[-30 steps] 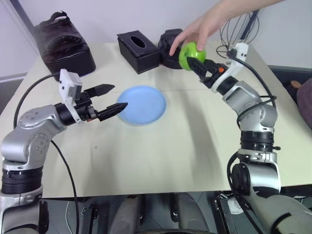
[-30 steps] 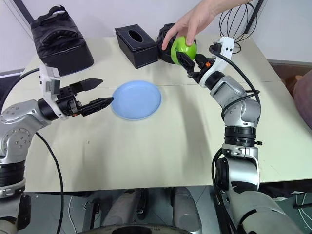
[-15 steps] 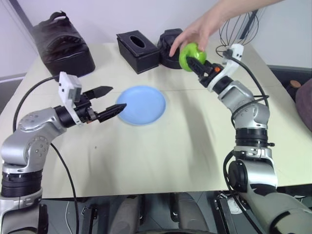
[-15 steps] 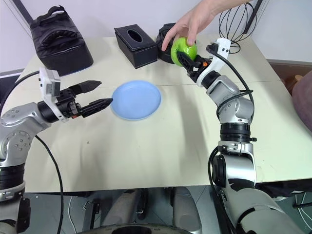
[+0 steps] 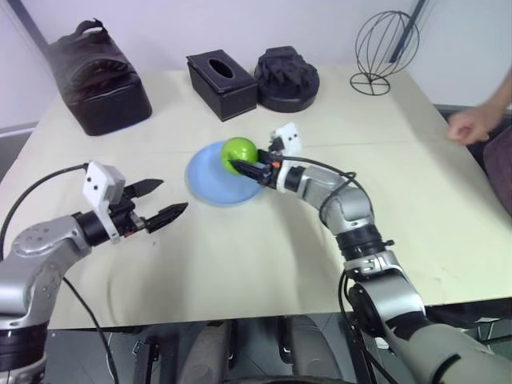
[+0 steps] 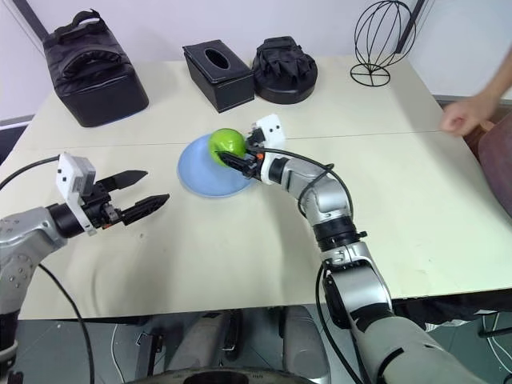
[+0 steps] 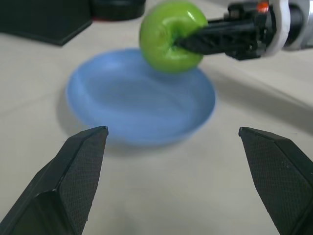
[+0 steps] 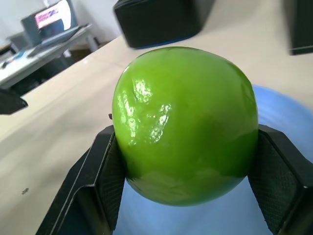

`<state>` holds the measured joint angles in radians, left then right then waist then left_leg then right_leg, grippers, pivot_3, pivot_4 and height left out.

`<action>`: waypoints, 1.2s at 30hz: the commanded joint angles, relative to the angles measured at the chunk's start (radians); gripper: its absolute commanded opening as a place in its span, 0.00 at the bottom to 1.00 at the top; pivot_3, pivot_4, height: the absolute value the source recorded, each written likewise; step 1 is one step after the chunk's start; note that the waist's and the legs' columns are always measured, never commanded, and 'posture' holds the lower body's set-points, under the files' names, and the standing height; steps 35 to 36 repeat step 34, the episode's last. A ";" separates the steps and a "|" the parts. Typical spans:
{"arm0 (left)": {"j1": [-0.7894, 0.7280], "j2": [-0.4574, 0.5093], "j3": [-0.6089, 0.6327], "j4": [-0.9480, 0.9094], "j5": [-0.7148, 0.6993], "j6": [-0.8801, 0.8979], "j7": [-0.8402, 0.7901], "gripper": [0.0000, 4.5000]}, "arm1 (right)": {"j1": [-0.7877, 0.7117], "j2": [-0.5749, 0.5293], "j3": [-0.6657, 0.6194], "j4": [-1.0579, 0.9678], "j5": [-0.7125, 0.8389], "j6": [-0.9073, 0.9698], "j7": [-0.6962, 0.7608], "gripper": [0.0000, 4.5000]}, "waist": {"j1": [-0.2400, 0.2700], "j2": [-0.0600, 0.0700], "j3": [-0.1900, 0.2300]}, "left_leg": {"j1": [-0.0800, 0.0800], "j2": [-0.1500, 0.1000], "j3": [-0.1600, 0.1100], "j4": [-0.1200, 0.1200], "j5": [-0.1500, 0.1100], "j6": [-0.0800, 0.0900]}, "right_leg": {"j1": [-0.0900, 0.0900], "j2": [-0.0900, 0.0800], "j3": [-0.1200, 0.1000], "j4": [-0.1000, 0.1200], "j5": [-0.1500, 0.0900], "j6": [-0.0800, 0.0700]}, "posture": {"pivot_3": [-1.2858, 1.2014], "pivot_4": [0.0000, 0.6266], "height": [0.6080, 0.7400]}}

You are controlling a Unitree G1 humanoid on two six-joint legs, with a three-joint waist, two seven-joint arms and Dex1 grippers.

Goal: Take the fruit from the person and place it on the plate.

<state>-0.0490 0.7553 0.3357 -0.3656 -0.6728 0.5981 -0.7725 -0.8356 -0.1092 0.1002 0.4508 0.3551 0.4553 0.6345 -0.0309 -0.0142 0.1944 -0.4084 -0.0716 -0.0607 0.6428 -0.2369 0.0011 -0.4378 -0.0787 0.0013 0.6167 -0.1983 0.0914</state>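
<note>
While the right gripper point(image 5: 246, 167) is clamping the round glossy green apple point(image 5: 238, 150) just above the flat light-blue plate point(image 5: 210, 181) mid-surface, lowering and releasing are coming next; the left gripper point(image 5: 157, 202) is gaping empty.

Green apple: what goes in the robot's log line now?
round glossy green apple: in right gripper jaws | over light blue plate | left gripper: open, empty
</note>
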 commanded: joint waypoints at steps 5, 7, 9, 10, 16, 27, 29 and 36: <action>0.023 -0.018 0.052 -0.096 -0.034 0.008 0.058 1.00 | -0.043 0.024 -0.015 0.051 -0.023 -0.049 0.046 0.98 | 0.008 0.000 0.000 | 0.000 0.000 0.000 0.000 0.000 0.000 | 0.000 0.000 0.000 0.000 0.000 0.000 | 0.52 0.24 1.00; 0.026 -0.021 0.051 -0.103 -0.037 0.009 0.066 1.00 | -0.043 0.025 -0.020 0.051 -0.026 -0.053 0.052 0.98 | 0.010 0.000 0.000 | 0.000 0.000 0.000 0.000 0.000 0.000 | -0.001 0.000 0.000 0.000 0.000 0.000 | 0.52 0.24 1.00; 0.025 -0.022 0.048 -0.104 -0.037 0.008 0.071 1.00 | -0.050 0.023 -0.031 0.050 -0.038 -0.068 0.029 0.98 | 0.010 0.000 0.000 | 0.000 0.000 0.000 0.000 0.000 0.000 | -0.001 0.000 0.000 0.000 0.000 0.000 | 0.52 0.24 1.00; 0.025 -0.022 0.047 -0.104 -0.037 0.007 0.073 1.00 | -0.054 0.020 -0.037 0.045 -0.039 -0.070 0.026 0.98 | 0.010 0.000 0.000 | 0.000 0.000 0.000 0.000 0.000 0.000 | -0.001 0.000 0.000 0.000 0.000 0.000 | 0.52 0.24 1.00; 0.014 -0.034 0.082 -0.059 -0.003 -0.038 0.118 1.00 | -0.064 -0.087 -0.158 -0.096 -0.002 -0.064 -0.017 0.98 | 0.017 0.000 0.000 | 0.000 0.000 0.000 0.000 0.000 0.000 | -0.001 0.000 0.000 0.000 0.000 0.000 | 0.52 0.24 1.00; 0.001 -0.128 0.236 0.049 0.040 -0.134 0.273 1.00 | 0.165 -0.396 -0.332 -0.235 -0.061 -0.164 -0.084 0.98 | 0.016 0.000 0.000 | 0.000 0.000 0.001 -0.001 0.000 0.000 | 0.001 0.000 0.000 -0.002 0.000 0.000 | 0.52 0.24 1.00; 0.004 -0.143 0.240 0.065 0.049 -0.147 0.289 1.00 | 0.232 -0.417 -0.345 -0.255 -0.070 -0.190 -0.091 0.98 | 0.017 0.000 0.000 | 0.000 0.000 0.001 -0.001 0.000 0.000 | 0.001 0.000 0.000 -0.002 0.000 0.000 | 0.52 0.24 1.00; 0.000 -0.172 0.223 0.120 0.083 -0.187 0.310 1.00 | 0.335 -0.400 -0.368 -0.295 -0.062 -0.228 -0.131 0.98 | 0.017 0.000 0.000 | 0.000 0.000 0.001 0.000 0.000 0.000 | 0.002 0.000 0.000 -0.002 -0.001 -0.002 | 0.52 0.24 1.00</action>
